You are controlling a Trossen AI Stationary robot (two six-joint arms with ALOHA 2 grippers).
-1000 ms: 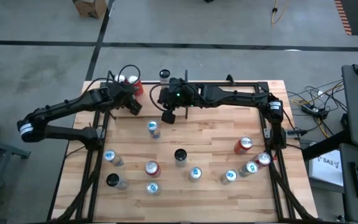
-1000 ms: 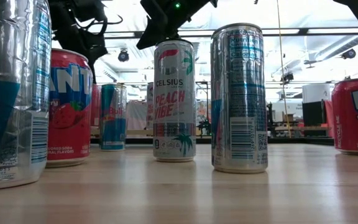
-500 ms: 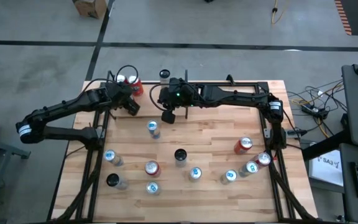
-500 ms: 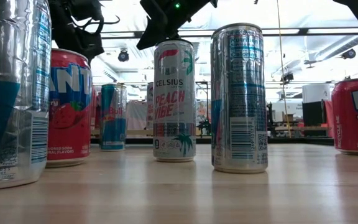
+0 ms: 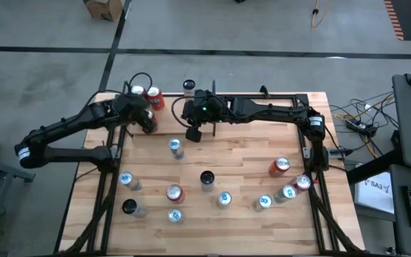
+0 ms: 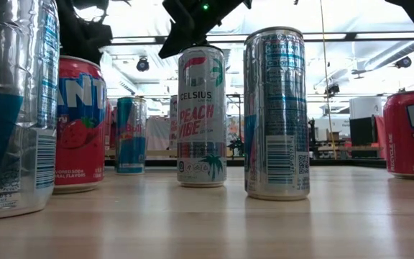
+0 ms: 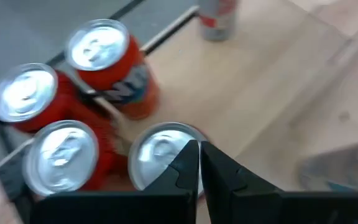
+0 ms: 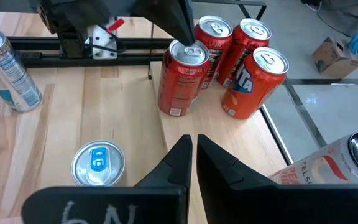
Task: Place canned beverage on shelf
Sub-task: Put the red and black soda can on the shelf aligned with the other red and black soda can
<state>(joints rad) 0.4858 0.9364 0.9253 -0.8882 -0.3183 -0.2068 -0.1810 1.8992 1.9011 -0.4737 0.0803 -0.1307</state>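
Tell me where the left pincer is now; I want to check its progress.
In the high view the left pincer is at the table's far-left corner, shut, just above the nearest of four red cans grouped there.

four red cans on shelf, closed right jaws nearby

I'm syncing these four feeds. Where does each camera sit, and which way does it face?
High: overhead, straight down on the table; both arms show.
Low: tabletop height, level past the Celsius can; arms overhead.
Left wrist: past the shut left claw onto the red cans.
Right wrist: past the shut right claw toward those same red cans; shared.
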